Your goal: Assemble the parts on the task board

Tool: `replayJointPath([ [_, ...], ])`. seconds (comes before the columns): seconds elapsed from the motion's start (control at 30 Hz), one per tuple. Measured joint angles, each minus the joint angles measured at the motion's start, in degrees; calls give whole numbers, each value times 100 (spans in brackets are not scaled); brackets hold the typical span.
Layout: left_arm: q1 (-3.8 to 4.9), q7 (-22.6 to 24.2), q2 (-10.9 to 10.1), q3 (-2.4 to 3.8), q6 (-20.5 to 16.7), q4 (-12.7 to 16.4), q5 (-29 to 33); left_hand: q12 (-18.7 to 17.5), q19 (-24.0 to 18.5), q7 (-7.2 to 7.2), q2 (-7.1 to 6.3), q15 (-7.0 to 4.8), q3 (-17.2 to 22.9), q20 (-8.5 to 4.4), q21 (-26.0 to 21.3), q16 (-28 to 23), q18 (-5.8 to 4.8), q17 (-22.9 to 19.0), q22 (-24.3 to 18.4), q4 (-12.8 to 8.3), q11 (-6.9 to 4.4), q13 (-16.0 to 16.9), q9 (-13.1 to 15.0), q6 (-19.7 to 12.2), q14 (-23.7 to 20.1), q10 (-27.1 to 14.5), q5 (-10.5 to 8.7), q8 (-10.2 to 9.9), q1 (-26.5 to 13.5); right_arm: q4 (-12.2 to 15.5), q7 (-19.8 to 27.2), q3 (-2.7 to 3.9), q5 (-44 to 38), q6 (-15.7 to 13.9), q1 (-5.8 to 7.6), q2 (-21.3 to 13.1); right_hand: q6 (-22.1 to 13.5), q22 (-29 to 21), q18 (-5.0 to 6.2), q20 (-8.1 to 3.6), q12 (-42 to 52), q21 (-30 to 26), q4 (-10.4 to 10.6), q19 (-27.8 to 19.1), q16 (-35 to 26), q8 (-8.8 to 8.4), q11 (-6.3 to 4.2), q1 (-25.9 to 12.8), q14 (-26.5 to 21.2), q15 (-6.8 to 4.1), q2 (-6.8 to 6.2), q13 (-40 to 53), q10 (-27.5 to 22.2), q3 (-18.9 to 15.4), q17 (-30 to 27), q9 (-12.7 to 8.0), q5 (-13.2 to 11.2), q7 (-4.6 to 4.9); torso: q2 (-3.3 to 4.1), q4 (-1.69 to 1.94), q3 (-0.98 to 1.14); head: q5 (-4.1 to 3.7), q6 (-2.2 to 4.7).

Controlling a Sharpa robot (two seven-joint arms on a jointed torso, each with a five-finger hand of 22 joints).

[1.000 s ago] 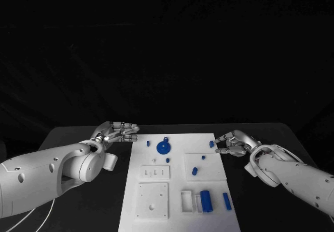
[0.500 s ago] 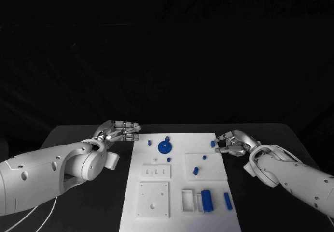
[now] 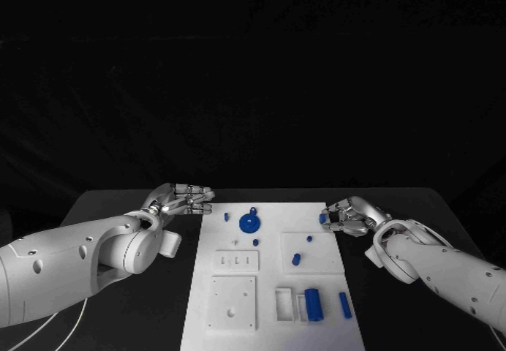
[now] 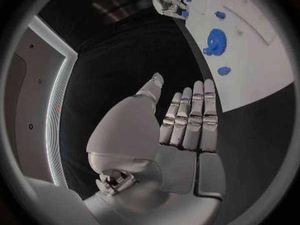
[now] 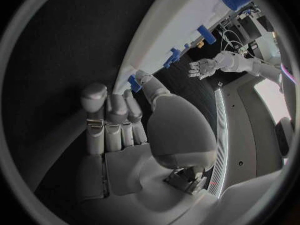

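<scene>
Head view shows the white task board (image 3: 269, 270) lying lengthwise down the middle of the black table (image 3: 116, 205), long axis running near to far. The right hand (image 3: 348, 217) sits at the board's far right edge, its fingers curled in toward a small blue part (image 3: 322, 217) that stands just inside that edge. Right wrist view places a fingertip (image 5: 145, 78) against or just beside this part (image 5: 134, 83); whether it is actually pinched cannot be told. The part lies to the left of the right hand, at the board's rim, so this hand is by far the nearer to it. The left hand (image 3: 181, 199) hovers off the board's far left corner, holding nothing; left wrist view shows its fingers (image 4: 190, 116) straight and pressed side by side. The blue gear (image 3: 248, 222) and a small blue piece (image 3: 226, 216) lie on the far left of the board, near that hand. Other blue parts lie mid-board (image 3: 296, 257) and in a near right cluster (image 3: 312, 303). Judged from this, the coming move turns on the edge part. Bare table lies to the right of the board, giving the right arm room to withdraw; the board's edge limits a low approach from that side.
</scene>
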Motion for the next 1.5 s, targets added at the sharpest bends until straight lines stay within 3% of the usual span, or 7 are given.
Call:
replayJointPath([
  [0.47, 0, -33, -11, 0, 10, -1, -3, 0, 0, 0, 0, 0, 0, 0, 0, 0, 0, 0, 0, 0, 0, 0, 0, 0, 0, 0, 0, 0, 0, -27, -7, 0, 12, 3, 0, 67, 110, 0, 0, 0, 33, 23, -28, 0, 5, 0, 0, -63, 0, 0, 63, 32, 1, 121, 23, 0, -90, -5, -5, -7, -9, 4, -11],
  [0.93, 0, -46, -13, 0, 11, -3, -4, 0, 0, 0, 0, 0, 0, 0, 22, 0, 0, -1, 0, 0, 0, -1, 0, 0, 0, 0, 0, 0, 0, -41, -16, 0, 16, 10, 0, 94, 615, 0, -1, -12, 76, 47, -156, -12, 22, -1, -42, -91, 1, 0, 226, 78, 43, 826, 42, 8, -812, -121, -9, -8, -14, 9, -6],
  [1.5, 0, -57, -11, -1, 12, -6, -7, 0, 0, 0, 0, 0, 0, 0, 22, 0, 0, -1, 0, 0, 0, -1, -1, 0, 0, 0, 0, 0, 0, -27, -60, -1, 16, -21, 0, 134, 819, 0, 5, -60, 96, 47, -86, -17, 22, 1, -82, -113, 0, -44, 247, 114, 85, 715, 92, 21, -749, -213, -10, -7, -18, -7, -34],
])
